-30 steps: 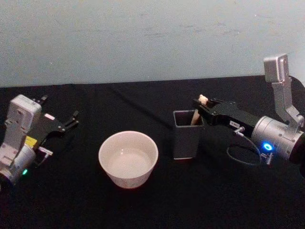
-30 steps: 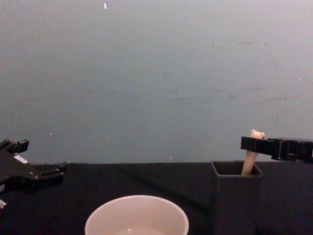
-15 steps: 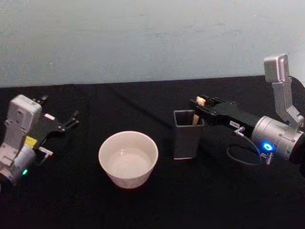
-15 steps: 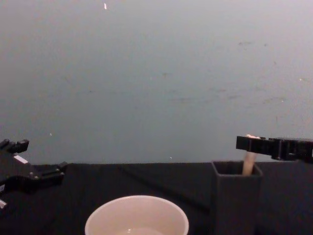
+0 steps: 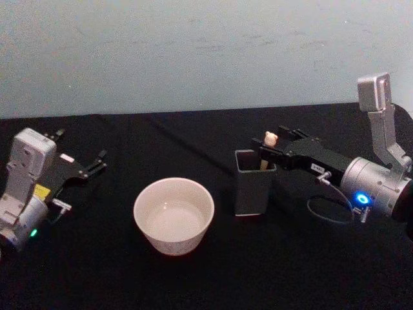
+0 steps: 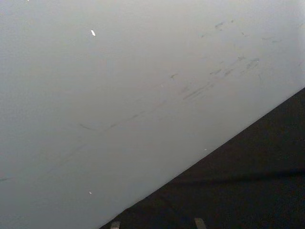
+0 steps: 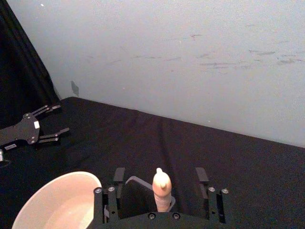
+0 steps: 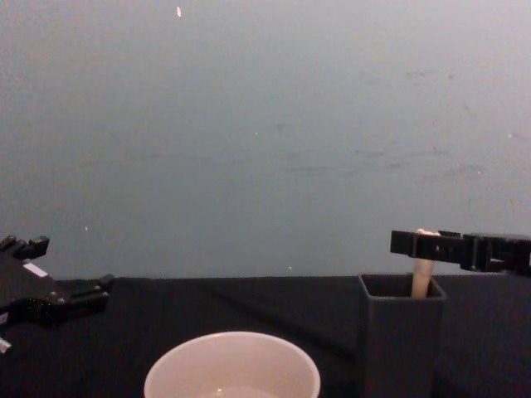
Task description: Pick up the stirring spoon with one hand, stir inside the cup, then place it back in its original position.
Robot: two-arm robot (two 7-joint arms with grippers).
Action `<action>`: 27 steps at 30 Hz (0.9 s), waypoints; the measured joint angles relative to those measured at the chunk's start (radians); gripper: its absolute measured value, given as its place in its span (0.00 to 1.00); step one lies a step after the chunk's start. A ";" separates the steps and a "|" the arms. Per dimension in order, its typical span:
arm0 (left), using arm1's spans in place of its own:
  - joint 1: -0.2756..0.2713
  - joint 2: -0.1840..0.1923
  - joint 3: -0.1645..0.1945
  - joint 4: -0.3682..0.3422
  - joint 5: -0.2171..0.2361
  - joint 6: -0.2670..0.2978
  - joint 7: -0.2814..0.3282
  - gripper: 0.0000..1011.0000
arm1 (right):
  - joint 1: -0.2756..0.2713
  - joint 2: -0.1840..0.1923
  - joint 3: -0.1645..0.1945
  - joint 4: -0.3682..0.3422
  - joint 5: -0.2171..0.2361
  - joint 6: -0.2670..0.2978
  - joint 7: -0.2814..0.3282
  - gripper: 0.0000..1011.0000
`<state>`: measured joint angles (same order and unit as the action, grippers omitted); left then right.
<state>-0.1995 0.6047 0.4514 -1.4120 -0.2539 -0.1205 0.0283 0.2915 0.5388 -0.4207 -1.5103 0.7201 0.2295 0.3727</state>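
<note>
The stirring spoon (image 5: 270,137) stands upright in a dark grey square holder (image 5: 250,191), its small bear head sticking out above the rim. My right gripper (image 5: 272,144) is open, with one finger on each side of the spoon's top and not touching it; the right wrist view shows the spoon (image 7: 161,188) centred between the spread fingers (image 7: 118,175). From the chest, the gripper (image 8: 406,242) sits level with the spoon's head (image 8: 423,277). The cream-white cup (image 5: 173,215) stands left of the holder. My left gripper (image 5: 97,162) rests open at the far left.
A black cloth covers the table (image 5: 193,278), which ends at a pale blue-grey wall (image 5: 193,51). The holder (image 8: 399,332) stands close beside the cup (image 8: 232,366). Open cloth lies between the cup and the left arm and in front of both.
My right gripper has opened in place, so its fingers now stand apart around the spoon's top. The spoon now stands more upright; holder, cup and left arm have stayed put.
</note>
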 joint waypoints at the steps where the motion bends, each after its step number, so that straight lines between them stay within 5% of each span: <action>1: 0.000 0.000 0.000 0.000 0.000 0.000 0.000 0.99 | 0.000 0.000 0.000 0.000 0.000 0.000 0.000 0.91; 5: 0.000 0.000 0.000 0.000 0.000 0.000 0.000 0.99 | 0.000 0.000 0.000 0.000 0.000 0.000 0.000 0.99; 16: 0.000 0.000 0.000 0.000 0.000 0.000 0.000 0.99 | -0.004 -0.001 0.002 -0.002 -0.005 -0.016 -0.002 0.99; 23: 0.000 0.000 0.000 0.000 0.000 0.000 0.000 0.99 | -0.060 -0.046 0.055 -0.046 -0.093 -0.210 -0.092 0.99; 27: 0.000 0.000 0.000 0.000 0.000 0.000 0.000 0.99 | -0.084 -0.105 0.077 -0.048 -0.260 -0.371 -0.260 0.99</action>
<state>-0.1995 0.6047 0.4514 -1.4120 -0.2539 -0.1205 0.0283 0.2072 0.4338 -0.3437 -1.5579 0.4604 -0.1411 0.1132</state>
